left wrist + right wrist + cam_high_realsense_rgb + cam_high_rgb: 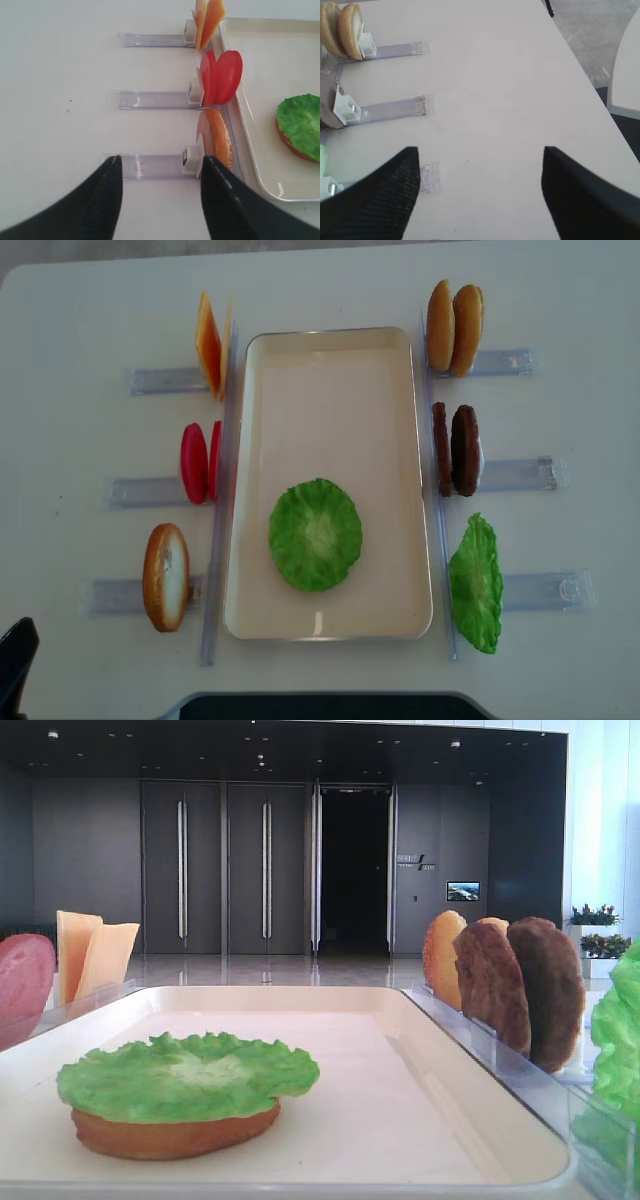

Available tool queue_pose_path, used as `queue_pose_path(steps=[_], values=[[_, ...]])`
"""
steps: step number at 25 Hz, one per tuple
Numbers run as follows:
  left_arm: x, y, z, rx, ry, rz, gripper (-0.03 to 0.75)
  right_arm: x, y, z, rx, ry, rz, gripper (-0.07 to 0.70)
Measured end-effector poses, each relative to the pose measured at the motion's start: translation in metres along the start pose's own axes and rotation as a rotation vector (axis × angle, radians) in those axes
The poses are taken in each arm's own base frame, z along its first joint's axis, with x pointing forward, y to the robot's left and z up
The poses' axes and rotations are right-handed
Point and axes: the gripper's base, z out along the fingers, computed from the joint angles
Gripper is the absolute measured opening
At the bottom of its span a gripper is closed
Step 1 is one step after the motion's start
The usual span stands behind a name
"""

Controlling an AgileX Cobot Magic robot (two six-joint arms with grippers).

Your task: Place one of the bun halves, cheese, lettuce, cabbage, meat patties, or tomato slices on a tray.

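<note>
Down at the bottom of the right wrist view, the right gripper (479, 192) stands wide open, its two dark fingers (380, 195) spread apart over bare white table (495, 75) with nothing between them. At that frame's left edge clear plastic holders (395, 109) lie on the table, and two bun halves (342, 29) stand on edge in the upper left corner.

Likewise the left gripper (161, 197) is open and empty at the bottom of the left wrist view. Just above its fingers, a single bun half (220, 137) stands upright in a clear rack (150, 166). Higher in that frame stand two tomato slices (222, 76), and at the top edge the cheese (207, 17).

In the overhead view the tray (330, 380) fills the centre of the frame. On its lower half lies a lettuce leaf (315, 533); the low front view shows this leaf resting on top of a bun half (170, 1132) that lies flat on the tray. Left of the tray, from top to bottom, stand the cheese, the tomato slices and the lone bun. Right of the tray, from top to bottom, stand the two bun halves, two meat patties (457, 449) and a second lettuce leaf (475, 583) at the lower right.
</note>
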Motion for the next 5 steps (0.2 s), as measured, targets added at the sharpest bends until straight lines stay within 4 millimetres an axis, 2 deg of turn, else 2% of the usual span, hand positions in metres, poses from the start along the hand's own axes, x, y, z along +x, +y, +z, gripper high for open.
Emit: queue_pose_path(steps=[5], values=[[0.0000, 0.0000, 0.0000, 0.000, 0.000, 0.000, 0.391, 0.0000, 0.0000, 0.0000, 0.000, 0.000, 0.000, 0.515]])
